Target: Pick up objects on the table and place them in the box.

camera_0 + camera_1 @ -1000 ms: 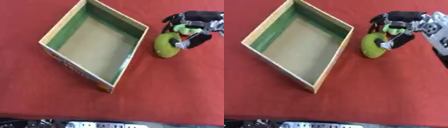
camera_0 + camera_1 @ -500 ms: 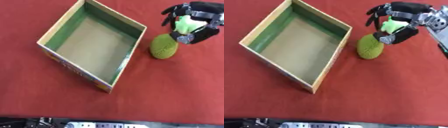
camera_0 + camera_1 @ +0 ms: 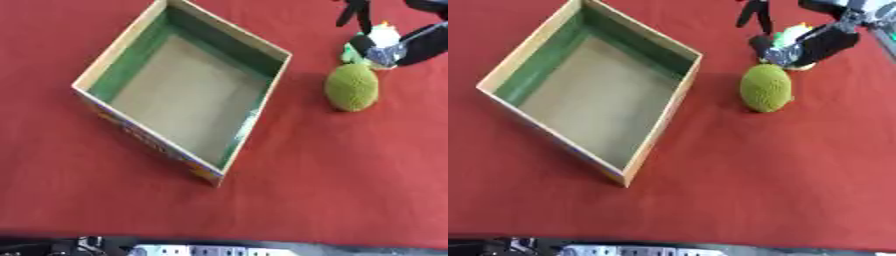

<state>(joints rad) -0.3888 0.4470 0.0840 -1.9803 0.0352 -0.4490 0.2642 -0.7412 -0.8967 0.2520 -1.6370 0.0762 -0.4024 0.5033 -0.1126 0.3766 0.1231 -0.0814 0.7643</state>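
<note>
An open cardboard box (image 3: 255, 112) with green inner walls stands askew on the red cloth; nothing lies in it. To its right an olive-green, rough oval object (image 3: 766, 87) lies on the cloth. Just behind it, at the top right, my right hand (image 3: 826, 40) has its dark fingers open above a small white and bright green object (image 3: 792, 34) with a bit of yellow. The hand is above and behind the oval object, apart from it. My left hand shows in neither view.
Red cloth (image 3: 332, 190) covers the whole table. Its front edge runs along the bottom, with dark and pale equipment (image 3: 175, 249) below it.
My right hand, close beside the oval object a second ago, has drawn back toward the top right, above the small bright green object. The oval object stays on the cloth. The view has shifted a little.
</note>
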